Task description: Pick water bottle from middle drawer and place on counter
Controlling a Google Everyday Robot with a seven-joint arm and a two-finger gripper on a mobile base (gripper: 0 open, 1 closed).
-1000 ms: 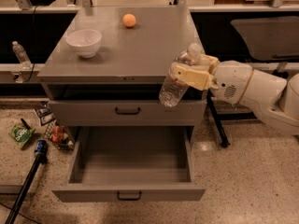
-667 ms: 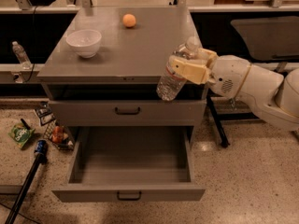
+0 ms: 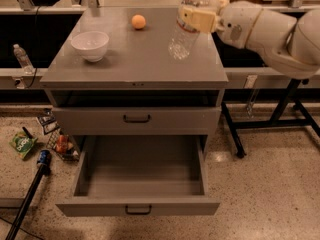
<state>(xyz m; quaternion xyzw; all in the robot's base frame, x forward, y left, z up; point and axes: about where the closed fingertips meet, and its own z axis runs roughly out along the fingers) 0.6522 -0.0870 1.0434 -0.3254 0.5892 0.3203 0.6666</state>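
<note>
Holding the small clear ribbed plastic water bottle [image 3: 183, 29] with a white screw cap, the cream two-finger gripper [image 3: 200, 18] sits over the right rear part of the broad flat grey metal counter [image 3: 135, 64]; the jaws are clamped around the bottle's upper body, just below the shoulder.

Step in hand, by judgement: the placing phase; the bottle is out of the wide grey metal middle drawer [image 3: 142, 171], which stands pulled open.

Bottle attitude: long axis near upright but tilted; cap uppermost, leaning right and rearward; base pointing down and left toward the counter. The base hangs clear above the surface.

Next move calls for: righting the long axis to vertical; lowering until the base seats flat; releasing only then, since a tilted release risks toppling.

Keep-clear items: the round white bowl [image 3: 90, 45] and the small orange fruit [image 3: 138, 21], both well apart to the left.
</note>
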